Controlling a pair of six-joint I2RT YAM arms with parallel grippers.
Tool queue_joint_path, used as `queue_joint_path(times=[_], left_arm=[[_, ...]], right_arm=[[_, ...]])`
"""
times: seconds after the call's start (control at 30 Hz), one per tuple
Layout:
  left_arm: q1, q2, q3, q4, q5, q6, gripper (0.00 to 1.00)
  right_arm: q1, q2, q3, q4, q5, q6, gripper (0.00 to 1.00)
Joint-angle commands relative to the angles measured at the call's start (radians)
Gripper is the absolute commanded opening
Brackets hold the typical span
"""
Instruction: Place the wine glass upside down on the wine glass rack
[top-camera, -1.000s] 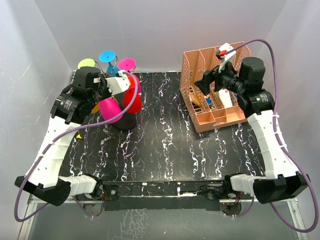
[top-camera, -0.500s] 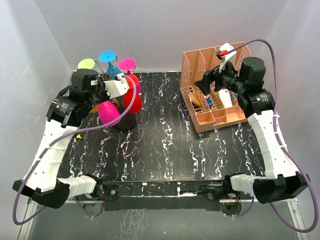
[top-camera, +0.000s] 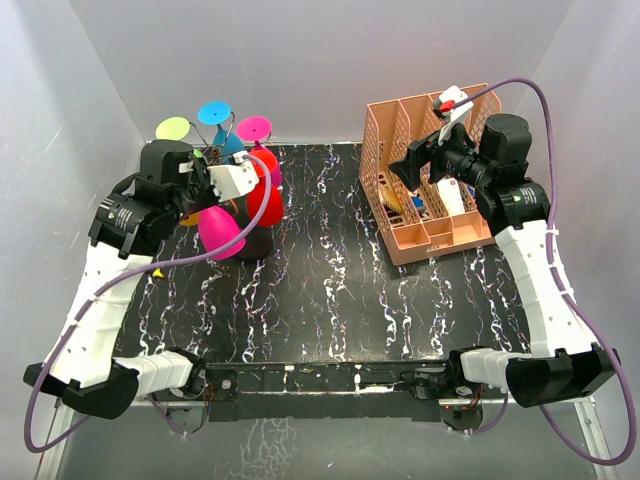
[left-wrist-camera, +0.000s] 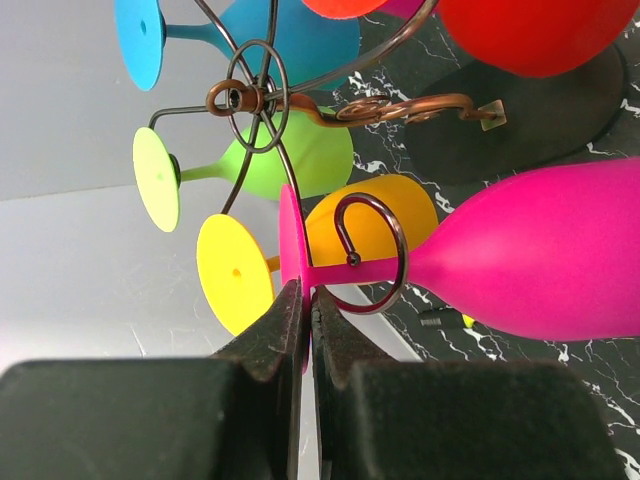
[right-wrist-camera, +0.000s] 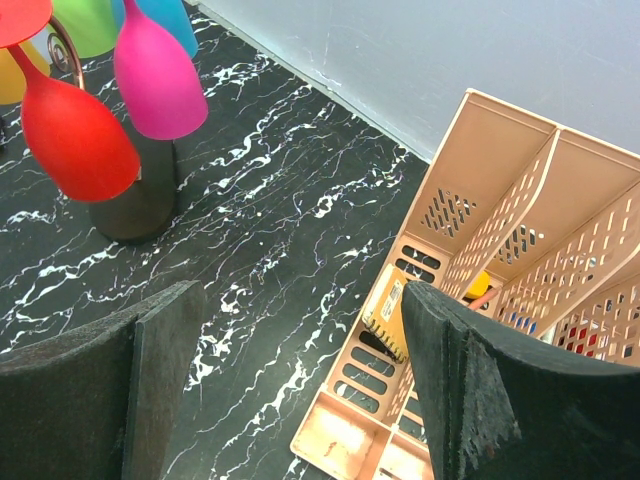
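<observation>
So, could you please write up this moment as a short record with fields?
left fingers: shut on the foot of the pink wine glass
pink wine glass: stem inside a curled wire loop of the rack
rack: also holds blue glass, green glass, yellow glass, red glass
right fingers: open, empty, raised near the organizer

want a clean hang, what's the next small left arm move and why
Probably ease the pink wine glass down until its foot rests on the wire curl: the stem already sits inside it, and the left gripper jaws pinch the foot.
</observation>
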Motion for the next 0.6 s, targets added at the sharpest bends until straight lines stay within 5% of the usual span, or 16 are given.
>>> queue_joint_path(times=[0.0,0.57], left_arm=[[-0.005,-0.033,0.046,-0.019,0.032,-0.002,0.0],[-0.005,-0.033,0.04,-0.005,0.09,0.001,0.0]], right_arm=[[-0.009,-0.015,0.003,0.064,-0.012,0.01,0.87],[-0.015,-0.009,0.006,0.064,-0.022,0.016,0.87]])
